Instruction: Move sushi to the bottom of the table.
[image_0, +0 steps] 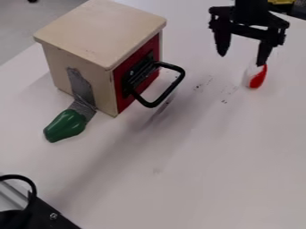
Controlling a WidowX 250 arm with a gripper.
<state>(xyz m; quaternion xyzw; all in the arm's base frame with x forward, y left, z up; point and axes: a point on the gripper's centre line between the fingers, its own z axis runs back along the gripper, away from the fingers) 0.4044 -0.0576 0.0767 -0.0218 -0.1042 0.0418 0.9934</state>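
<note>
Far left, top: A strip of grey floor (pixel 27 27) shows beyond the edge of the white table (pixel 197 179).
Lower left corner: Black equipment (pixel 51 214) juts into view, a dark cable (pixel 30 184) looping above it beside a pale, ridged panel (pixel 12 197).
Green piece: A glossy green toy vegetable (pixel 64 125) lies on the tabletop near the front corner of a box, its wider end toward the lower left.
Grey tape: A worn strip of tape (pixel 82 87) runs down the box's side and onto the table, reaching the green piece.
Box: The cream-coloured box (pixel 99 31) stands upright at upper left, its red front (pixel 140 69) facing right.
Handle: A black bar handle (pixel 158 103) sticks out from that red face, over the table.
Marks: Small dark specks (pixel 224 101) dot the surface between the handle and the sushi.
Claw: The black gripper (pixel 242 59) hangs at upper right, released, its two fingers spread well apart with nothing held between them.
Sushi: The red-and-white sushi (pixel 257 77) sits on the table at upper right, just below the tip of the right-hand finger in the view; whether the two touch, one cannot tell.
Top right corner: A yellow object (pixel 281 2) and dark items (pixel 290 9) sit at the edge of view, behind the arm.
</note>
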